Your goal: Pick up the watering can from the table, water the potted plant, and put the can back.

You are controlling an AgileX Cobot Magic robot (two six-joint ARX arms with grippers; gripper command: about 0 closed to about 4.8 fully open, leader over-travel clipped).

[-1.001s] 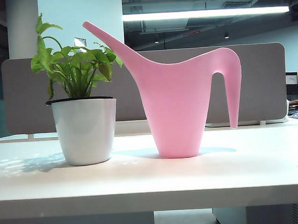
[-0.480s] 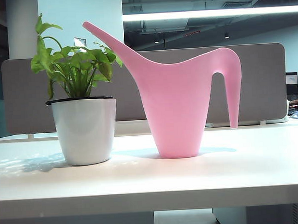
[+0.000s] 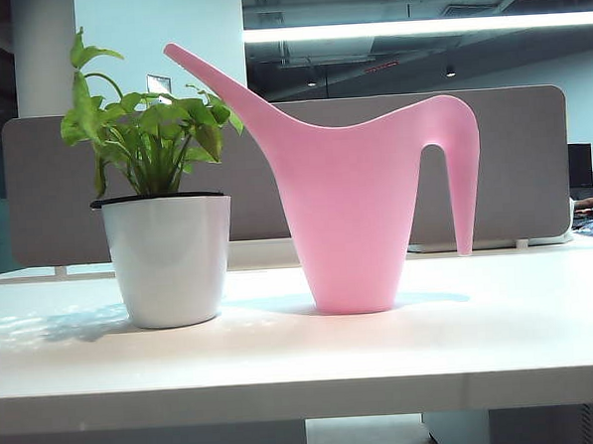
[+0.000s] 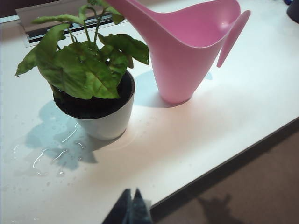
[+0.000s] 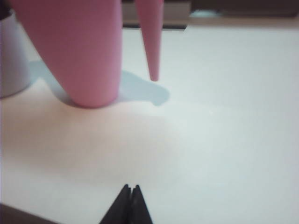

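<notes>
The pink watering can (image 3: 351,219) stands upright on the white table (image 3: 304,361), spout slanting over the potted plant (image 3: 167,259) on its left. Neither gripper shows in the exterior view. In the left wrist view my left gripper (image 4: 131,193) is shut and empty above the table's front edge, well short of the potted plant (image 4: 100,116) and the can (image 4: 180,60). In the right wrist view my right gripper (image 5: 130,188) is shut and empty low over the table (image 5: 224,116), apart from the can's body (image 5: 79,51) and its hanging handle tip (image 5: 152,42).
Spilled water (image 4: 51,154) lies on the table beside the pot. A grey partition (image 3: 512,161) runs behind the table. The table's front edge (image 4: 224,168) drops to brown floor near my left gripper.
The can and the plant have not moved. A dark shape at the top right edge of the exterior view one second ago has left the frame.
</notes>
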